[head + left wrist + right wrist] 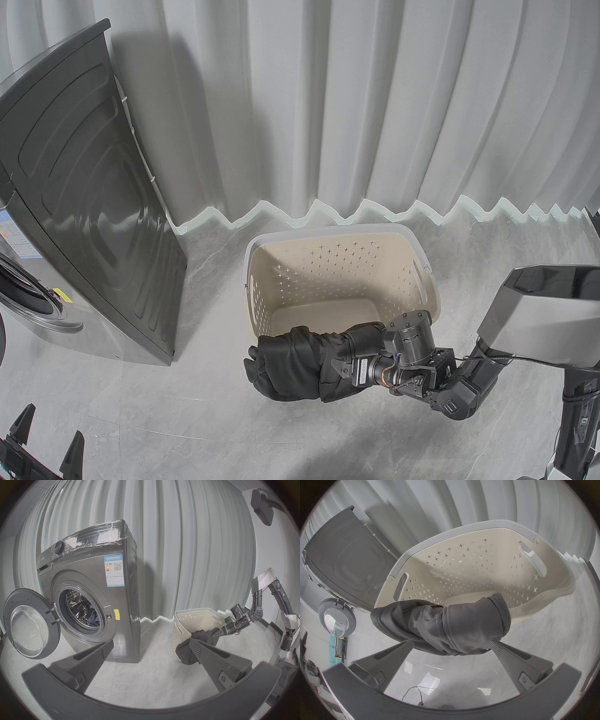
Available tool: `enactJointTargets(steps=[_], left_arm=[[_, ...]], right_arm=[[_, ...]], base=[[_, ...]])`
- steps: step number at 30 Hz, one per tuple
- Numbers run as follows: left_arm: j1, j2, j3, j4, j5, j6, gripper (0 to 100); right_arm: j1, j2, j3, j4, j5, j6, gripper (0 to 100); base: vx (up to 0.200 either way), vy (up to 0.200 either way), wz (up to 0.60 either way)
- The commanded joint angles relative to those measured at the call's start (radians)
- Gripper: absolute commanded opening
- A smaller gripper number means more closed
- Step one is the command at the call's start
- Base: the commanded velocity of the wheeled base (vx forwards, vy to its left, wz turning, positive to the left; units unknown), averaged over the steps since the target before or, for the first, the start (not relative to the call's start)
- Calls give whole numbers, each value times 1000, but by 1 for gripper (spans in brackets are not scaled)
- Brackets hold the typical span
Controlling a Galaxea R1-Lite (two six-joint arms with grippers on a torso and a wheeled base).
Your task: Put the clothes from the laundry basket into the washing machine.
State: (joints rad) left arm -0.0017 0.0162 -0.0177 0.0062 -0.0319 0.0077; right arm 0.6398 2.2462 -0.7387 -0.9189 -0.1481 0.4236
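A dark grey garment (294,369) hangs bunched over the near rim of the cream laundry basket (337,230), partly outside it. My right gripper (450,645) is at that garment with its fingers (406,645) spread wide, and the cloth (447,627) lies across and between the tips. In the head view the garment hides those fingers. The basket's inside (475,573) looks bare. The washing machine (93,598) stands at the left with its round door (29,623) swung open, and dark cloth shows in the drum (81,609). My left gripper (47,447) is low at the near left, open and holding nothing.
White pleated curtains (375,106) close off the back. Grey marble floor (187,400) lies between the machine and the basket. A cable (415,692) lies on the floor below my right gripper.
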Motion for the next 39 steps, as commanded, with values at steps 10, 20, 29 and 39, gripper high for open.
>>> enactJointTargets(steps=[10, 20, 29, 39], left_arm=[[0, -16, 15, 0, 0, 0, 100], [0, -16, 15, 0, 0, 0, 100], [0, -16, 15, 0, 1, 0, 100], [0, -16, 15, 0, 1, -3, 100]], right_arm=[[-3, 84, -56, -6, -8, -2, 100], [-8, 135, -114, -12, -27, -6, 100], [-6, 144, -119, -51, -28, -6, 0], [4, 116, -83, -80, -51, -9, 0]], base=[[0, 0, 0], [0, 0, 0], [0, 0, 0], [0, 0, 0]])
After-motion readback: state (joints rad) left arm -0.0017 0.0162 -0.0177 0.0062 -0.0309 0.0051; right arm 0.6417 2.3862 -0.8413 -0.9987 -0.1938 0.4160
